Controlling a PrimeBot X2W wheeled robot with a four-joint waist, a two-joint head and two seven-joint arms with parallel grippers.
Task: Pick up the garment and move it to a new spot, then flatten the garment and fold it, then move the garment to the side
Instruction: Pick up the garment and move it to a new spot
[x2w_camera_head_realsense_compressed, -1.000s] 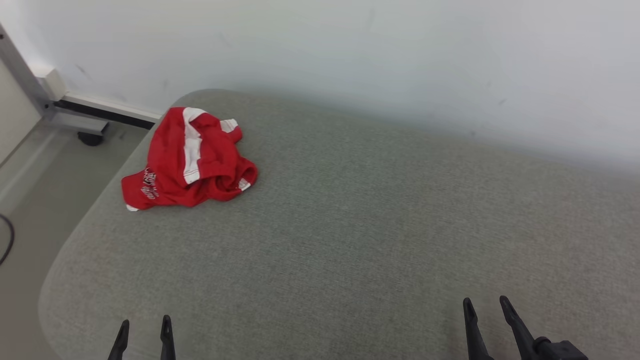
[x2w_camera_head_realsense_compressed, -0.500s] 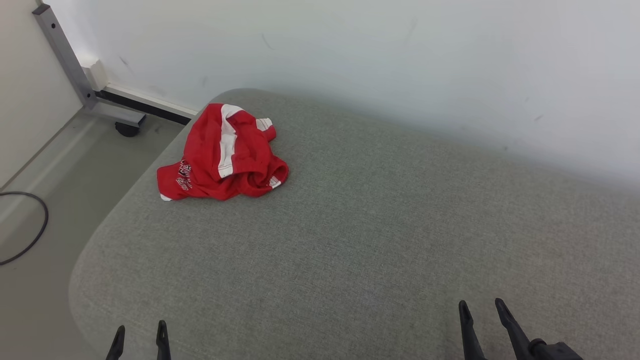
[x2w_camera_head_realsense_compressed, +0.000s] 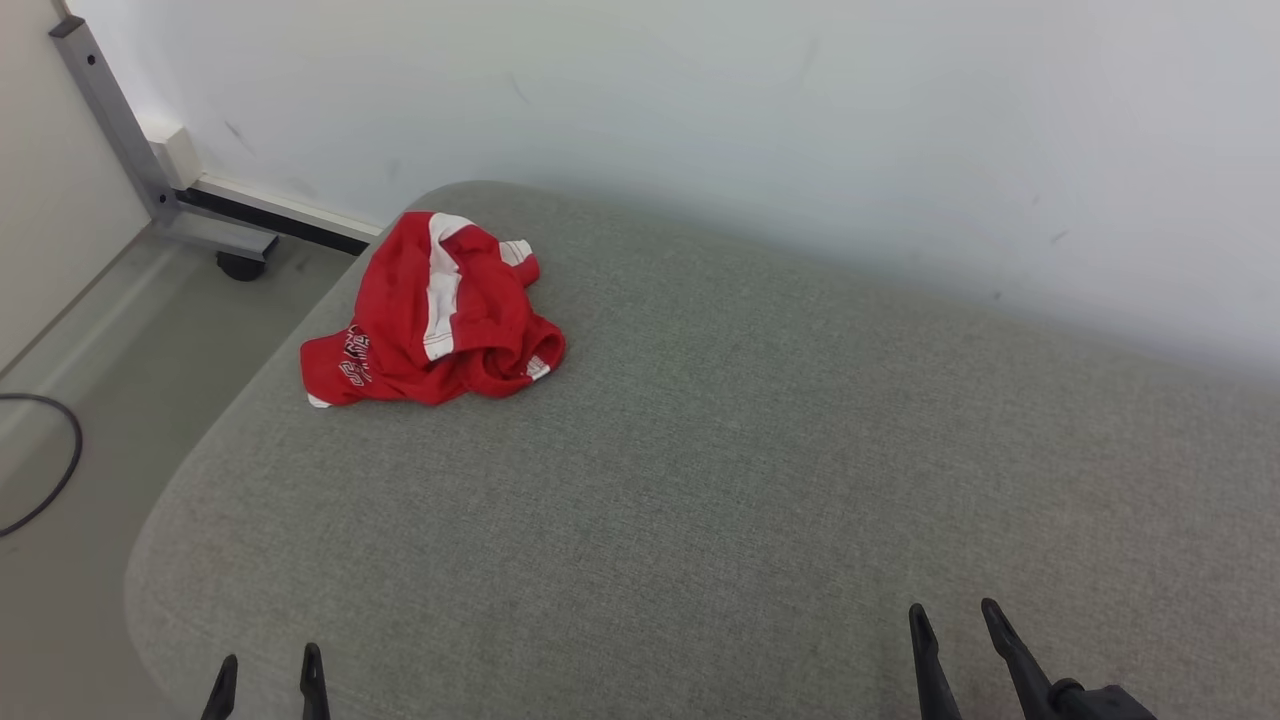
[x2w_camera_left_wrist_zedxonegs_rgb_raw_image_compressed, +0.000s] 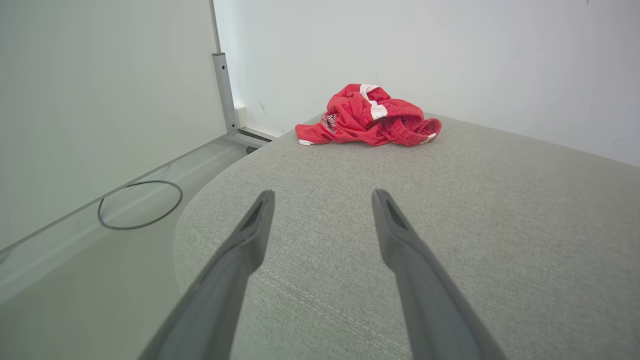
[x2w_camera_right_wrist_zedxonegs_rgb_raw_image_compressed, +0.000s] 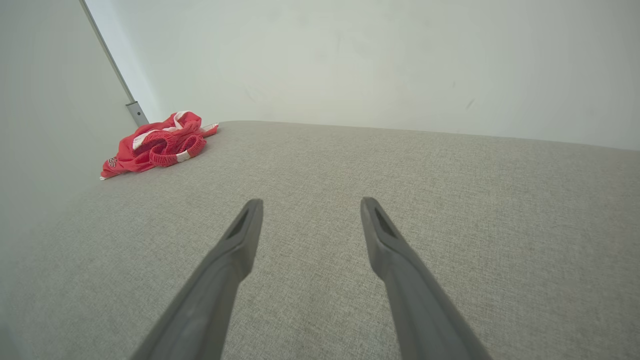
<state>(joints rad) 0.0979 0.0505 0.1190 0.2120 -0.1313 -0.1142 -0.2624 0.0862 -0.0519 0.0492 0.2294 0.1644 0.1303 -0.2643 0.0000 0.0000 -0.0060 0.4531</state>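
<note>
Garment (x2w_camera_head_realsense_compressed: 430, 310), red with white bands, lay bunched near the far left corner of the grey cushion (x2w_camera_head_realsense_compressed: 700, 450), so folded on itself that its kind and the lettering on one flap could not be read. Well apart from it at the near edge, the left gripper (x2w_camera_head_realsense_compressed: 270, 656) and the right gripper (x2w_camera_head_realsense_compressed: 952, 612) each had fingers spread with nothing between them, only their tips showing above the bottom of the head view. A dark cable (x2w_camera_head_realsense_compressed: 55, 470) on the floor ran out past the left edge.

The cushion (x2w_camera_head_realsense_compressed: 750, 480) is looked down on from the near edge by the head view, skimmed low by both wrist views; far-left garment (x2w_camera_head_realsense_compressed: 430, 310) is shared by all.
</note>
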